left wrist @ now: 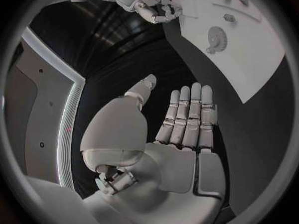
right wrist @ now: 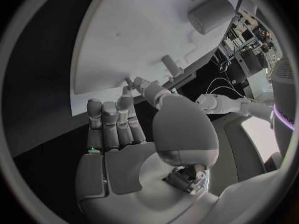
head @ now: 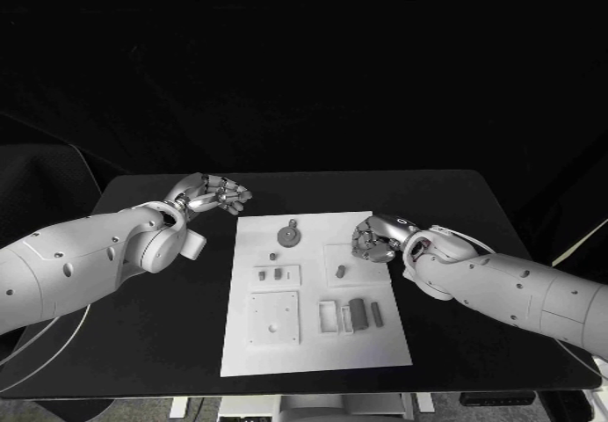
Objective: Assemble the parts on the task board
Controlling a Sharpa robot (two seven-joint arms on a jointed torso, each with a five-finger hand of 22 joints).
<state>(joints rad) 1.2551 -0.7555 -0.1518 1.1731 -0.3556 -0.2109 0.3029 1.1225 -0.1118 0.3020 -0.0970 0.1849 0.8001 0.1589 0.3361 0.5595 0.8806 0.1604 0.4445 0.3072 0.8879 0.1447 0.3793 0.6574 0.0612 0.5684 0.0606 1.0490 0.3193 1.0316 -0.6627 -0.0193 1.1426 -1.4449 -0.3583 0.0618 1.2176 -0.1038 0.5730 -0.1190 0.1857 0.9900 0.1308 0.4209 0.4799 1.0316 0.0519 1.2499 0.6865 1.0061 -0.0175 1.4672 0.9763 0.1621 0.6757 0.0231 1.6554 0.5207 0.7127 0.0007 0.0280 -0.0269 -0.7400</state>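
The white task board (head: 314, 294) lies in the middle of the black table. On it are a round grey part (head: 289, 234), small grey parts (head: 270, 274) and dark parts (head: 358, 312). My left hand (head: 209, 193) hovers over the table beyond the board's far left corner. Its fingers (left wrist: 187, 117) are straight and side by side, its thumb is apart, and it holds nothing. My right hand (head: 376, 239) hangs over the board's right edge, fingers bent downward, just beyond a small part (head: 340, 271). Its thumb tip lies close to its fingertips (right wrist: 127, 92); whether anything is pinched there I cannot tell.
A white plate with holes (head: 272, 316) and a slotted holder (head: 332, 316) sit on the near half of the board. Black table surface (head: 152, 334) lies bare to the left and right of the board. A cylinder (right wrist: 212, 12) and a thin peg (right wrist: 171, 64) lie nearer to me than my right hand.
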